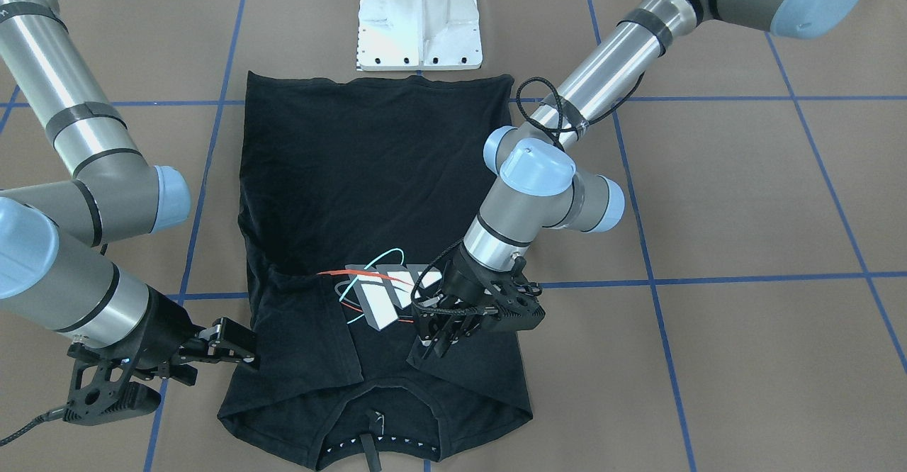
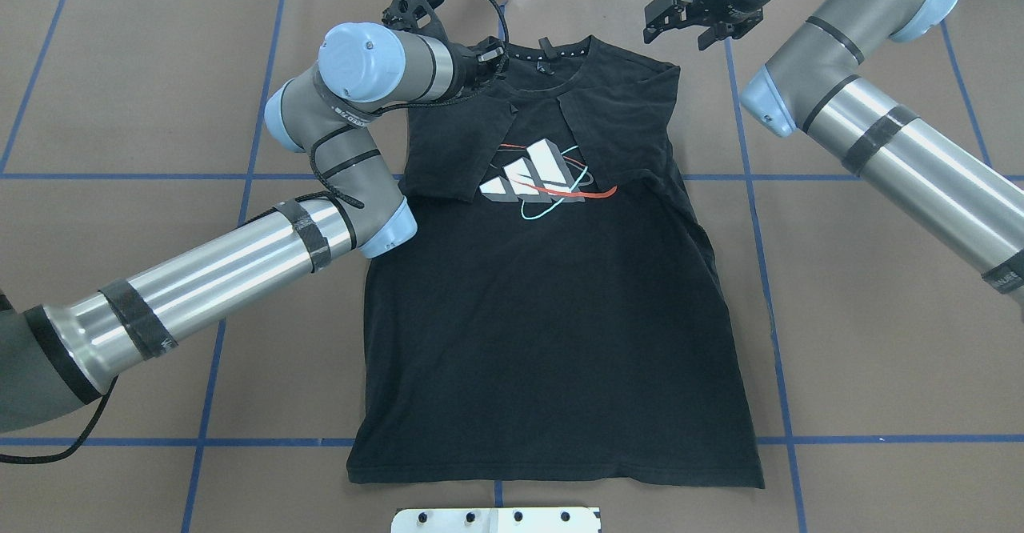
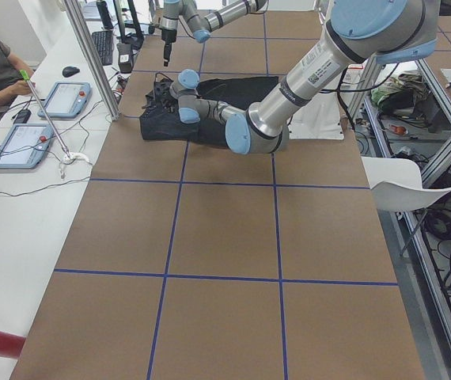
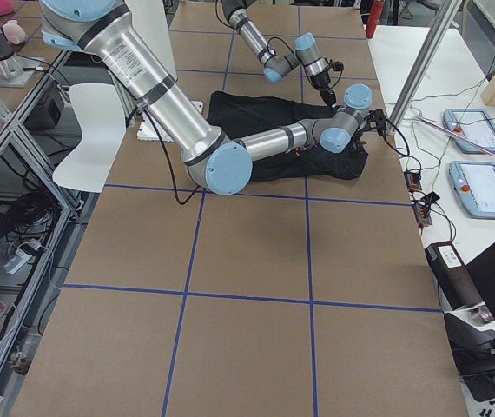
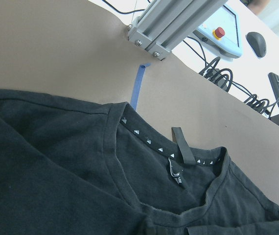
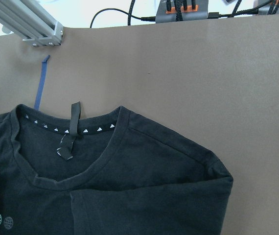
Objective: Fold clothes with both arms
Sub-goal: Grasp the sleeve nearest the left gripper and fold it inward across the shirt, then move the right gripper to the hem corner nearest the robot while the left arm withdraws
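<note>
Nearest me in the front view is the collar (image 1: 386, 446) of the black T-shirt (image 1: 368, 174). The shirt lies flat on the table (image 1: 708, 210), both sleeves folded in on either side of its grey-white bars graphic (image 1: 382, 295). My left gripper (image 1: 439, 341) is above one folded sleeve; clenched or not, I cannot tell. Overhead, its wrist hides those fingers, but that view shows the right gripper (image 2: 684, 27) spread, empty, just beside the shoulder.

Left arm (image 2: 224, 269), right arm (image 2: 904, 149): silver-grey tubes, light-blue joint caps (image 2: 364, 53), black bands (image 2: 136, 329), black cables (image 1: 28, 426).
</note>
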`<state>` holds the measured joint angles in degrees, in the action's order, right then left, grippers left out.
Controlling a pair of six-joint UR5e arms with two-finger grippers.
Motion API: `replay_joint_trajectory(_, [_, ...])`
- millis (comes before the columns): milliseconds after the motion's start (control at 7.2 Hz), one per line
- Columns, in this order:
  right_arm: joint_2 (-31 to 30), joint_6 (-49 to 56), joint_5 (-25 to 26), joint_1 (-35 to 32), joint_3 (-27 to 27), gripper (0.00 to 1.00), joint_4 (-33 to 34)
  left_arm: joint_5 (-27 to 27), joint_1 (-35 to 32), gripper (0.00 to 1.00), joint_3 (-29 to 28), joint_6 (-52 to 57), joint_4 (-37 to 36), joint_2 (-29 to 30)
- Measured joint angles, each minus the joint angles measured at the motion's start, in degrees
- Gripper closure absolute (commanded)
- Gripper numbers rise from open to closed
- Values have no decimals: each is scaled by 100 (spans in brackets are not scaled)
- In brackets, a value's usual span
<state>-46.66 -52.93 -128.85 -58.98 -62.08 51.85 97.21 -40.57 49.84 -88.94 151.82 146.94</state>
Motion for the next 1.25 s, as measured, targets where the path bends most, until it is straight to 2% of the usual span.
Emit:
replay_joint_trajectory(278, [1, -185, -62, 14, 9, 0, 20, 179, -47, 1, 288, 23, 27, -50])
replay_joint_trajectory(556, [-2, -355, -175, 57, -90, 0, 281, 821, -130, 1, 872, 37, -16, -424])
replay_joint_trajectory(695, [-139, -485, -232, 70, -340, 0, 400, 1098, -170, 1, 1411, 54, -114, -862])
replay_joint_trajectory(972, [-783, -839, -371, 117, -1153, 0, 483, 1683, -345, 1, 2687, 96, -770, -1792])
replay_joint_trajectory(1250, [-1515, -1134, -549, 158, -1892, 0, 451, 1907, -419, 1, 4259, 164, -1235, -3133])
